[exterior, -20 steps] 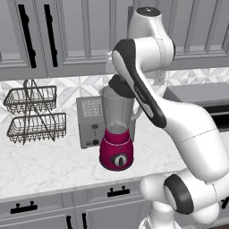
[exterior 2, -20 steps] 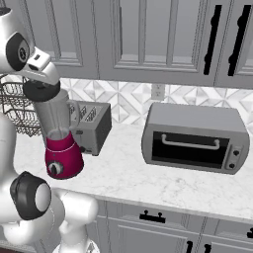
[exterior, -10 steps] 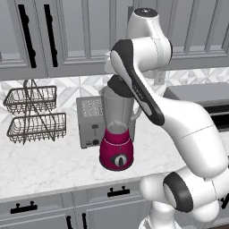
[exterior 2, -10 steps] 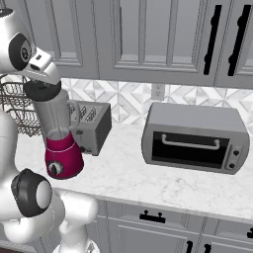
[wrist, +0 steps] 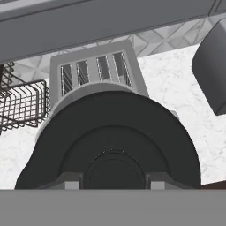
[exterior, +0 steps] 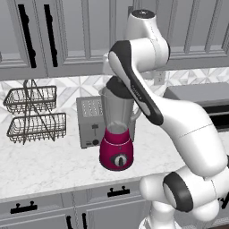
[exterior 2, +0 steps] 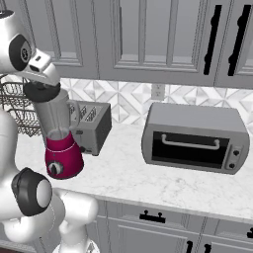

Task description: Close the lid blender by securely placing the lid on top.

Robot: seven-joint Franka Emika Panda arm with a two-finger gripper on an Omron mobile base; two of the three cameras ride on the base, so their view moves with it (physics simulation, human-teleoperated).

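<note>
Blender (exterior: 117,129) on the desk (exterior: 40,165), lid (exterior: 119,86) held just above its jar mouth.

You see the blender standing just in front of the grey toaster (exterior: 91,120), with the toaster oven (exterior 2: 195,137) well off to its other side. Over the last second the pincer (exterior 2: 41,91) has come down slightly and the lid is still above the rim and off-centre, so seating has yet to start. You can see that the pincer is still clamped on the lid; confirm before lifting off.
</note>
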